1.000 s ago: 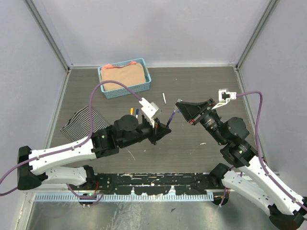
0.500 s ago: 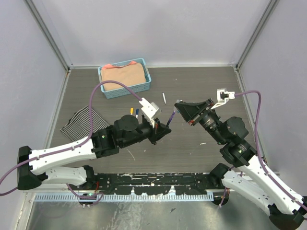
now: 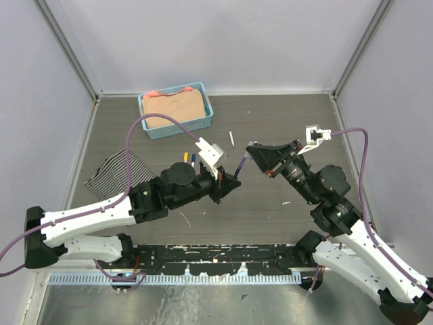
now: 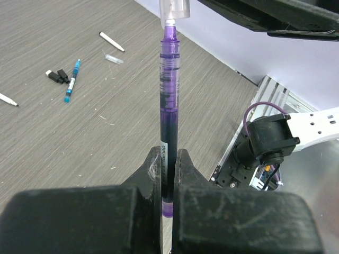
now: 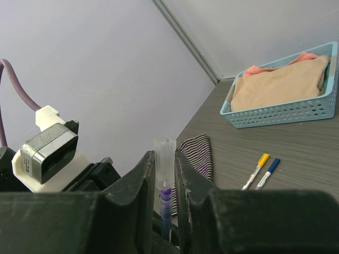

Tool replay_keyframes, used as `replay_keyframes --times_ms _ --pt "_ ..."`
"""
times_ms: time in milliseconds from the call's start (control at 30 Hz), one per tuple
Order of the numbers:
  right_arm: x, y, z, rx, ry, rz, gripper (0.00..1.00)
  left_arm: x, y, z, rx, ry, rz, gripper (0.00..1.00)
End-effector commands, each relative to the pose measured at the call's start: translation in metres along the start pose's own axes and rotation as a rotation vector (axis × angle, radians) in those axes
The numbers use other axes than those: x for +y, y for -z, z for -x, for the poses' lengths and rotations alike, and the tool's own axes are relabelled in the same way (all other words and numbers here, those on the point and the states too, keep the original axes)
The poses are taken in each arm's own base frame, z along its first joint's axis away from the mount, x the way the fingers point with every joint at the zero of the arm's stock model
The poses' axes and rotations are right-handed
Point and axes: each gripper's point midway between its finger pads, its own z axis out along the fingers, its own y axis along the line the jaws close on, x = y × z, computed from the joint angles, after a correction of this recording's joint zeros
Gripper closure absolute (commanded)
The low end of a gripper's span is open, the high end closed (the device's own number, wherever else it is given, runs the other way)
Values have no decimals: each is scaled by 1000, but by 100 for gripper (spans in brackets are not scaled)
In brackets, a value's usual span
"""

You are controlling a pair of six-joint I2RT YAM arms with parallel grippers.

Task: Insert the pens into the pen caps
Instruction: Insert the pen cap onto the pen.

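Purple pen [image 4: 168,100] clamped upright by left gripper [image 4: 168,161]; right gripper [image 5: 164,169] pinches clear cap [image 5: 164,151] at its twelve o'clock (axes aligned for insertion), tip apparently just inside.

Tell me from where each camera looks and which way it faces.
Top: above and behind the robot, looking down at the table; left arm and right arm show, with left gripper and right gripper.
Left wrist: on the left arm, looking along its fingers at the purple pen they clamp.
Right wrist: on the right arm, looking past its fingers toward the basket; they clamp the cap.
Shared: both wrist views show pen tip at cap's mouth.
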Motion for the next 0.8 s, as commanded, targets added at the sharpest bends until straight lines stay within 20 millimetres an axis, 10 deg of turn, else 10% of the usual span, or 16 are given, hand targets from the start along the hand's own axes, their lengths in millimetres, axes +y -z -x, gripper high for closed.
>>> replay_keyframes --times_ms 0,767 --pt "15 0 11 -23 -3 49 100 -7 1 32 -88 5 -9 100" --pt "10 0 0 13 -4 44 100 -8 -3 43 -120 16 -2 100"
